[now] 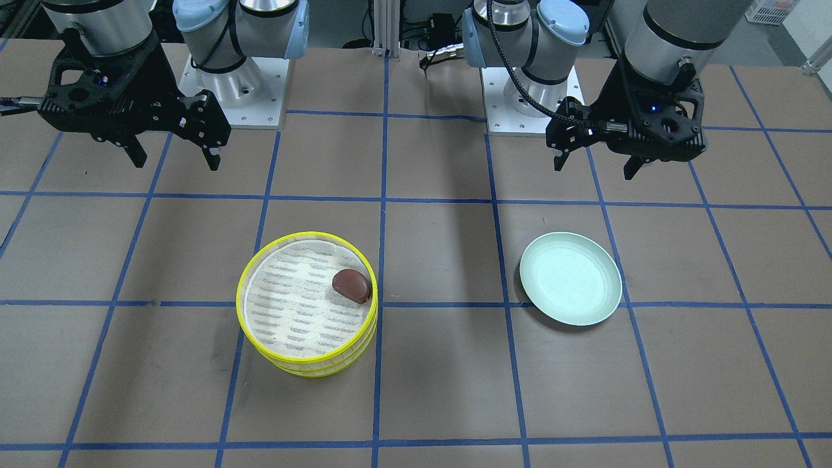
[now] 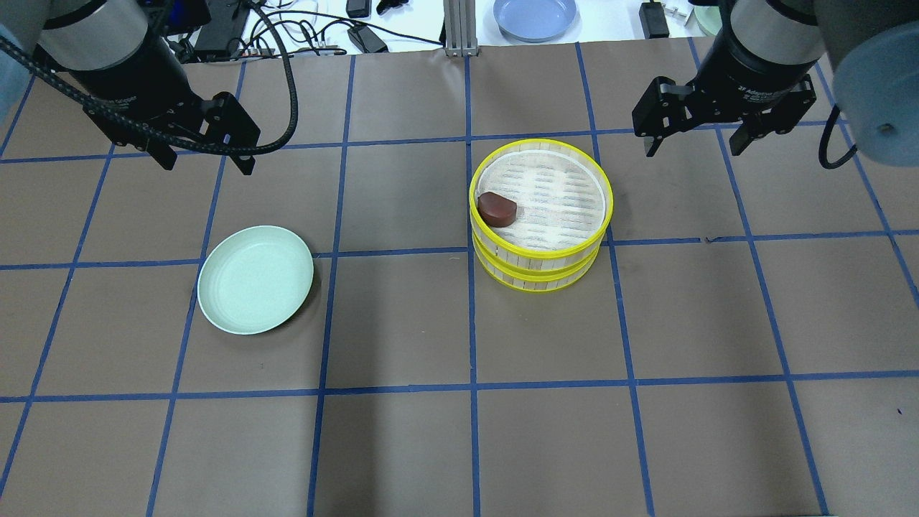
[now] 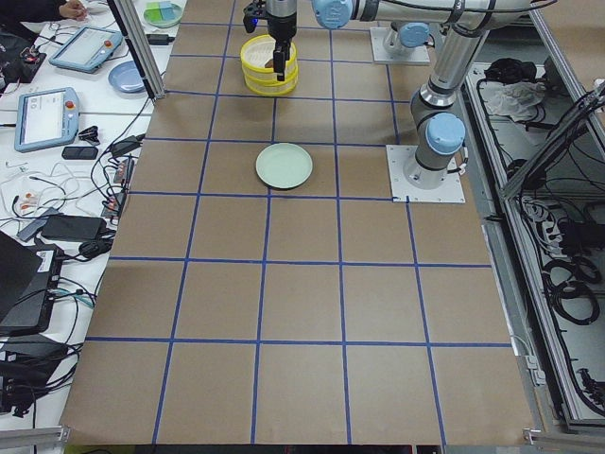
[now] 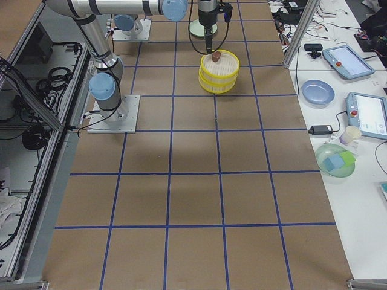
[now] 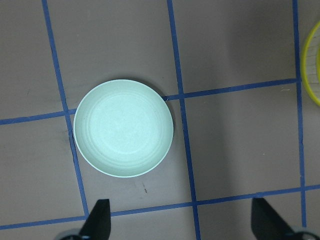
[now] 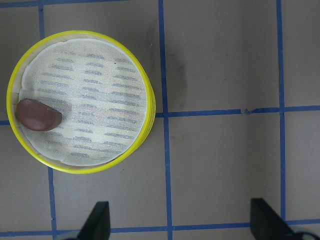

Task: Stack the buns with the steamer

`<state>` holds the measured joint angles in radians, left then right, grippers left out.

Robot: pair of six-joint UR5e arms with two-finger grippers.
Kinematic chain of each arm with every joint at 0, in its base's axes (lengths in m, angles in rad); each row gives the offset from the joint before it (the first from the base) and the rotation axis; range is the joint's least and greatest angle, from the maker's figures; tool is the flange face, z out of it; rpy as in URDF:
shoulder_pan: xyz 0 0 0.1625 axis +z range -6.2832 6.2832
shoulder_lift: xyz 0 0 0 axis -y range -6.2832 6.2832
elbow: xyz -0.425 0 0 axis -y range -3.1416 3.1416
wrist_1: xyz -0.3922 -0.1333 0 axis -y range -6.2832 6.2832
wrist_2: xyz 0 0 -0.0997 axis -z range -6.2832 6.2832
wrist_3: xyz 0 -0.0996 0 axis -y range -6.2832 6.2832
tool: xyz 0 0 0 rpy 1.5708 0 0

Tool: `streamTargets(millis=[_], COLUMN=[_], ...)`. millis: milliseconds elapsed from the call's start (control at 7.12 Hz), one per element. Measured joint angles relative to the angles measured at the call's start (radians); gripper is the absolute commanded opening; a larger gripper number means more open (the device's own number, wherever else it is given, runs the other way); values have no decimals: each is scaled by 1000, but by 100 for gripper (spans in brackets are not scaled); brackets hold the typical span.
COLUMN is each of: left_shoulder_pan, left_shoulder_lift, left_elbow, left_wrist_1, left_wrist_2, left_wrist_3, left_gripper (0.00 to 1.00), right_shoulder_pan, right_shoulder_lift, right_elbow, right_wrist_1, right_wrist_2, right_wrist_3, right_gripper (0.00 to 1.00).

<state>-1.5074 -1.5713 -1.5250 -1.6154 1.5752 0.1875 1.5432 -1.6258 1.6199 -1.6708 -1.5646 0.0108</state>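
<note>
Nearest the front-facing camera stands the steamer (image 1: 311, 365), two yellow-rimmed tiers set one on the other on the brown bench (image 1: 442, 390), which is crossed by a grid of blue tape (image 1: 380, 214). The top tier is lined with a pale cloth printed in grey dashes. The dark reddish-brown bun (image 1: 351, 285) lies on this cloth, touching the inner rim on the side that faces the pale green plate (image 1: 571, 278). The lower tier's inside is hidden by the upper one.

In the overhead view the plate sits left of centre and the steamer right of centre. The two are well apart, with a tape line running between them.

The left gripper (image 1: 595, 170) hangs raised above the bench on the far side of the plate as the overhead view shows it. Its jaws are spread wide and hold nothing. Its wrist camera looks straight down on the plate, with both fingertips dark at the bottom edge and a sliver of the steamer's yellow rim at the right edge.

The right gripper (image 1: 175, 164) hangs raised to the far right of the steamer in the overhead view. Its jaws are likewise spread wide and hold nothing. Its wrist camera shows the steamer at upper left, with the bun at the left of the liner.
</note>
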Motion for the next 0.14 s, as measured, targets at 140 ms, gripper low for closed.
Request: streamTargets(millis=[140], left_shoulder_pan=[-1], left_shoulder_lift=[-4], left_elbow=[-2], left_wrist_1=[2], left_wrist_2=[-4], left_wrist_3=[0], left_gripper=[100], right_shoulder_pan=[1], right_shoulder_lift=[-1], right_elbow=[0], right_wrist_1=[0], right_wrist_2=[-6], right_wrist_3=[0], right_gripper=[100])
